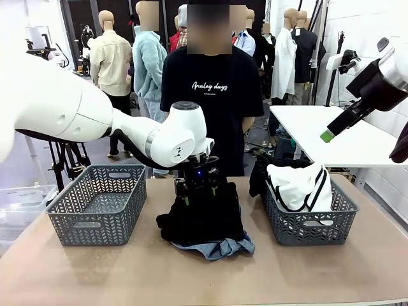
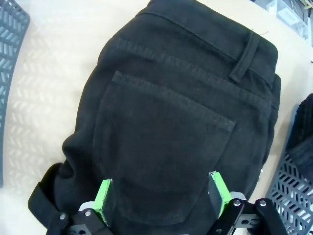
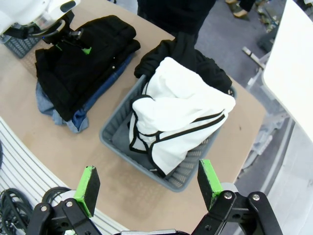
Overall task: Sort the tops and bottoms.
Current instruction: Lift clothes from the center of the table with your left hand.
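Since the white top (image 3: pixel 181 117) with thin black lines and a black garment (image 3: pixel 181 51) already lie in the right basket (image 1: pixel 306 226), the step now looks like picking up the black pants (image 2: pixel 171 112). The pants sit on top of the blue denim (image 1: pixel 220 247) in a pile in the middle of the table (image 1: pixel 191 280), between the two baskets. The left hand (image 2: pixel 160 192) is right over the pants with its fingers spread wide, one on each side of the back pocket. I cannot tell if the pads touch the cloth yet.

Next, I think the hand needs to push down a little and pinch a good fold of cloth, so only the pants come up and not the denim under them. The left basket (image 1: pixel 95 220) has nothing in it and stands near, with bare table on the way.

The right hand (image 3: pixel 147 185) hangs high above the right basket, spread and holding nothing, well out of the way. A person (image 1: pixel 217 89) stands at the far edge.
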`<control>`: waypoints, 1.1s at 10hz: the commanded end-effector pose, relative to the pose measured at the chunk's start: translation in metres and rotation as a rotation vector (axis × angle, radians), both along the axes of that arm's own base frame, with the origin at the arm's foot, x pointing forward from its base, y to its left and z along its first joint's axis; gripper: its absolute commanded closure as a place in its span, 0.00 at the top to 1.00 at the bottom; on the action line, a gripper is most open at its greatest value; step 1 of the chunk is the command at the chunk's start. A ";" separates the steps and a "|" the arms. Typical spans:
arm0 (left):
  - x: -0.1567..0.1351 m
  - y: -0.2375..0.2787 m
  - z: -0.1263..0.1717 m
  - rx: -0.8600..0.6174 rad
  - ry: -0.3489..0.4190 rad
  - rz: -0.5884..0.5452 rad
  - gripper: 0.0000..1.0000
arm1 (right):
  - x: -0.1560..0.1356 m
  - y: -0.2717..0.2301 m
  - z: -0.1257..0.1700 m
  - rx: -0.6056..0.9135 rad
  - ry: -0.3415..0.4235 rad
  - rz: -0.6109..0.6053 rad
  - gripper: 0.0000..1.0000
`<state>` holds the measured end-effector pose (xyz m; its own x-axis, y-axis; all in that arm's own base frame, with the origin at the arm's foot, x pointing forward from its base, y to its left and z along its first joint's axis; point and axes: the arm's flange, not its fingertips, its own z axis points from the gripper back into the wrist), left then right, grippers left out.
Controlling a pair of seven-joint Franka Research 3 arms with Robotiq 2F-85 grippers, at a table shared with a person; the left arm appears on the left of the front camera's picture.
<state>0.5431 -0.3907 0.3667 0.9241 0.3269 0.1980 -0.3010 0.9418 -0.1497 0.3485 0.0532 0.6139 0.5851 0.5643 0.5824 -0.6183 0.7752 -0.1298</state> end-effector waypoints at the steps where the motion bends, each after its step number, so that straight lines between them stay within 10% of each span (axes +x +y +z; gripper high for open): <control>1: 0.007 -0.002 -0.010 -0.012 -0.026 0.049 1.00 | 0.001 0.000 0.000 -0.012 -0.004 0.001 1.00; 3: 0.008 -0.004 -0.013 0.009 0.013 0.030 0.94 | 0.001 0.000 0.000 -0.012 -0.004 0.001 1.00; 8: 0.008 -0.008 -0.017 -0.007 0.032 0.048 0.00 | 0.001 0.000 0.000 -0.012 -0.004 0.001 1.00; 11: 0.004 -0.004 -0.016 -0.012 0.038 0.075 0.00 | 0.001 0.000 0.000 -0.012 -0.004 0.001 1.00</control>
